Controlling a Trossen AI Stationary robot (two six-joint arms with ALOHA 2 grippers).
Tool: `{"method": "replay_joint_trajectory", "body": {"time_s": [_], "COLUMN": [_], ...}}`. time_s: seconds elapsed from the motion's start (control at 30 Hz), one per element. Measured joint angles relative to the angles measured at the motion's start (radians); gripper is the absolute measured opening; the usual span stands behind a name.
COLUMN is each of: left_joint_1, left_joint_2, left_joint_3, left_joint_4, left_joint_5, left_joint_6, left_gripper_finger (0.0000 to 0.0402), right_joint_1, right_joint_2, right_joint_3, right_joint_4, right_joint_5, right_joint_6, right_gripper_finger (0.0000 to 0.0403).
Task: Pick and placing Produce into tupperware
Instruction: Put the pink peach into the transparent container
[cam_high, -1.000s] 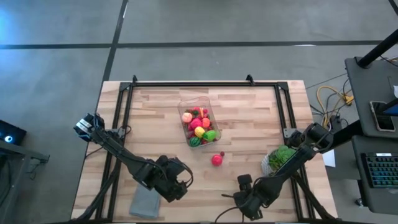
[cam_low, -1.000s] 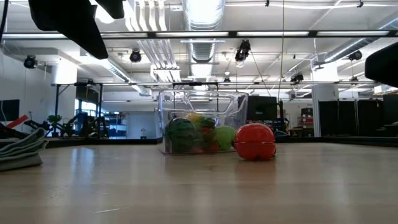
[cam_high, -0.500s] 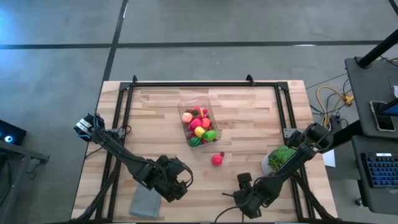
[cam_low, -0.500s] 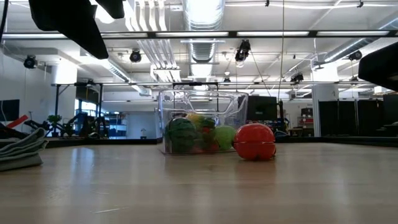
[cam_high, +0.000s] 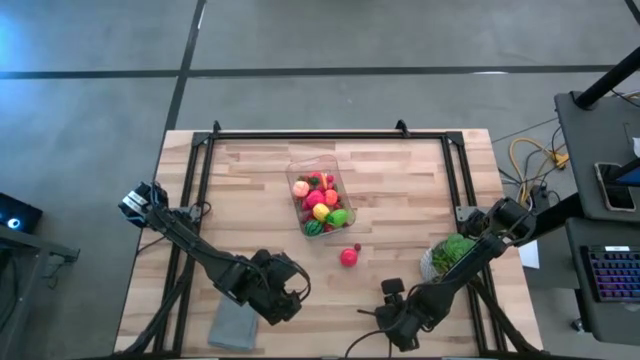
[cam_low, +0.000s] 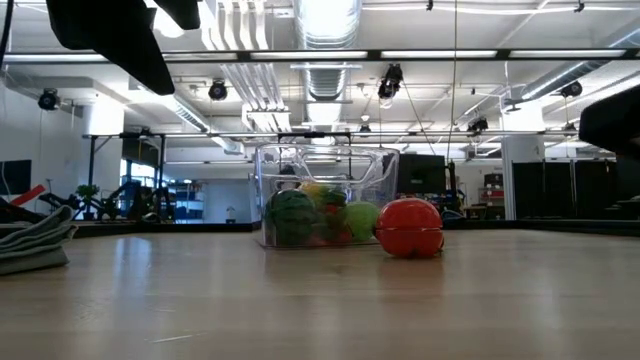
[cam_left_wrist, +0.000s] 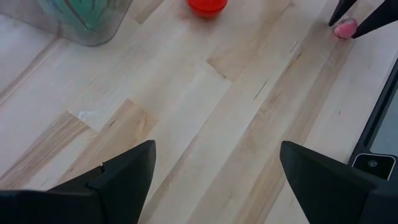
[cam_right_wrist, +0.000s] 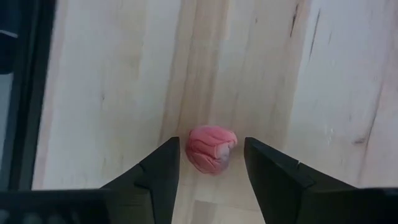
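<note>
High view, read left to right: grey cloth (cam_high: 233, 325) lies at 7 o'clock on the table (cam_high: 400, 190), with the left claw (cam_high: 283, 303) just beside it, toward 1 o'clock of it. The tub (cam_high: 320, 198) sits near table centre, a little toward 12 o'clock. A red fruit (cam_high: 348, 257) lies on the boards at 5 o'clock of the tub, apart from it. The right claw (cam_high: 392, 318) is at the table's 6 o'clock edge, and a potted plant (cam_high: 450, 253) stands at 4 o'clock.

Progress, as judged: most produce is in the tub already, including red, pink, yellow and green pieces. At least two pieces remain outside: the red fruit and a small pink piece (cam_right_wrist: 211, 149) at the near edge. The task appears close to its end.

Left arm: folded low over the 7 o'clock area, waiting. Its claw is spread wide and carries nothing; the left wrist view shows bare boards between the fingers (cam_left_wrist: 118, 177).

Right arm: reaches from 4 o'clock down to the 6 o'clock edge, claw pointed at the boards. The right wrist view shows the pink piece on the table between the two fingers (cam_right_wrist: 160, 171), each just beside it. Contact cannot be confirmed, and the piece is not lifted. The current step appears to be the grasp of this piece.
</note>
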Motion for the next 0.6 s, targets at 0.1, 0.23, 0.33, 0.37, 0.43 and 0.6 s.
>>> {"method": "replay_joint_trajectory", "body": {"time_s": [0.1, 0.23, 0.33, 0.37, 0.43, 0.6], "left_joint_1": [0.000, 0.000, 0.000, 0.000, 0.000, 0.000], "left_joint_2": [0.000, 0.000, 0.000, 0.000, 0.000, 0.000], "left_joint_3": [0.000, 0.000, 0.000, 0.000, 0.000, 0.000], "left_joint_4": [0.000, 0.000, 0.000, 0.000, 0.001, 0.000], "left_joint_5": [0.000, 0.000, 0.000, 0.000, 0.000, 0.000], "left_joint_6": [0.000, 0.000, 0.000, 0.000, 0.001, 0.002], "left_gripper_finger": [0.0329, 0.0329, 0.0329, 0.0329, 0.0329, 0.0329], "right_joint_1": [0.000, 0.000, 0.000, 0.000, -0.001, -0.012], "right_joint_2": [-0.002, -0.003, -0.003, -0.003, -0.002, -0.008], "right_joint_3": [-0.018, -0.024, -0.019, -0.016, -0.009, 0.016], "right_joint_4": [0.017, 0.018, 0.014, 0.011, 0.004, 0.007], "right_joint_5": [0.001, 0.003, 0.003, 0.003, 0.001, -0.001], "right_joint_6": [0.035, 0.048, 0.048, 0.048, 0.048, 0.048], "right_gripper_finger": [0.0171, 0.0170, 0.0160, 0.0153, 0.0138, 0.0097]}}
